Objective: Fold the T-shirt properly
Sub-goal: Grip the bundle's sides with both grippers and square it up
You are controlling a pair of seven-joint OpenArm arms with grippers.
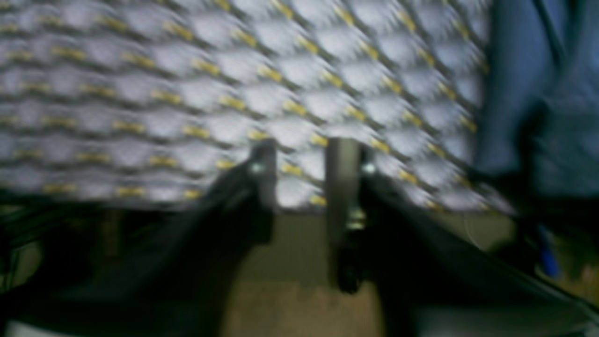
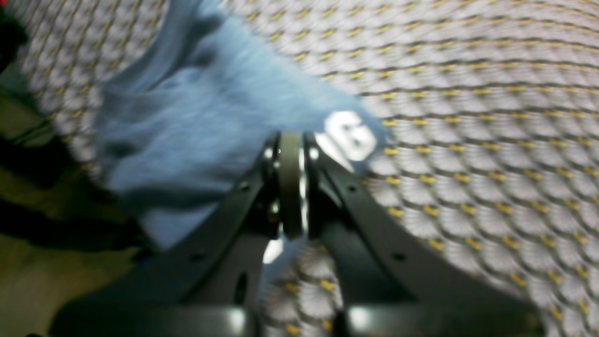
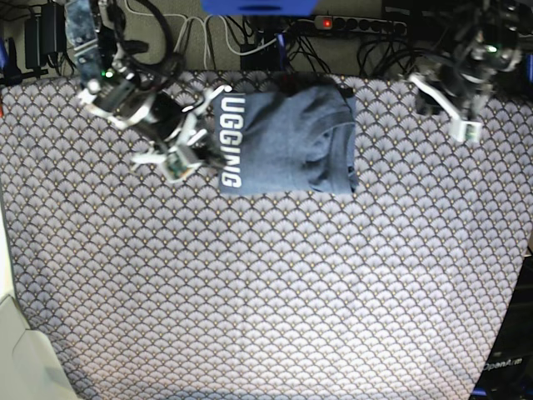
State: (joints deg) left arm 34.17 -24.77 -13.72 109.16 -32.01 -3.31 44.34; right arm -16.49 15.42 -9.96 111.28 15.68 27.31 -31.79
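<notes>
Tablecloth point(image 3: 266, 292): scallop-patterned, grey with yellow flecks, covers the whole surface.

T-shirt point(image 3: 287, 142): slate-blue, heathered, folded into a compact rectangle near the cloth's far edge, centre. Long axis runs side to side in the base view; white block lettering "UGGING" reads along its short left end.

Right gripper point(image 3: 185, 158): just beside the lettered end, fingers pressed together, empty.

Left gripper point(image 1: 299, 171): well apart from the shirt, nothing between its fingers; opening uncertain through blur.
</notes>
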